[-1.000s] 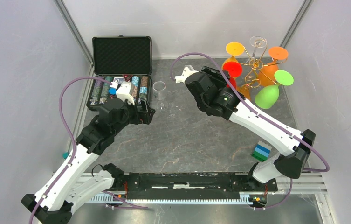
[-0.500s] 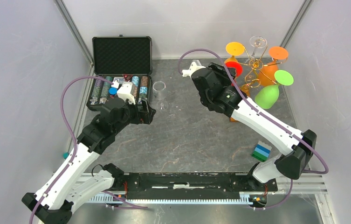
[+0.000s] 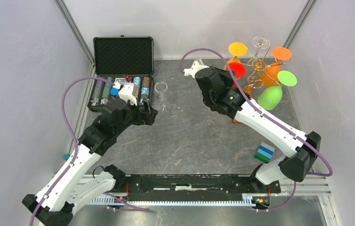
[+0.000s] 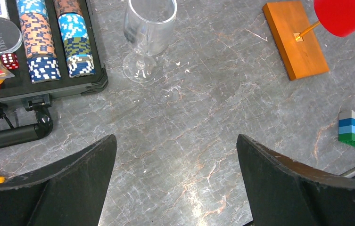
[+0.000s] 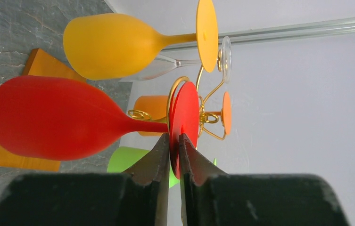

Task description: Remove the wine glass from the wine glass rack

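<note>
The wine glass rack [image 3: 259, 63], a gold wire tree, stands at the back right on its wooden base [image 4: 295, 40]. Several glasses hang on it upside down. My right gripper [image 3: 224, 77] is shut on the round foot [image 5: 185, 117] of the red wine glass [image 5: 48, 117]. Its stem still sits in a gold arm. The red foot [image 3: 236, 69] also shows in the top view. My left gripper [image 4: 175, 141] is open and empty above the table, short of a clear glass [image 4: 149, 28] that stands upright.
Yellow [image 5: 114, 44], clear [image 3: 260, 43], orange [image 3: 272, 73] and green [image 3: 270, 96] glasses hang around the red one. An open black chip case [image 3: 123, 56] lies at the back left. A blue-green brick stack [image 3: 264, 153] sits front right. Walls close in on both sides.
My right arm has moved back and right toward the rack, up to the red glass's foot. The left arm has not moved.
</note>
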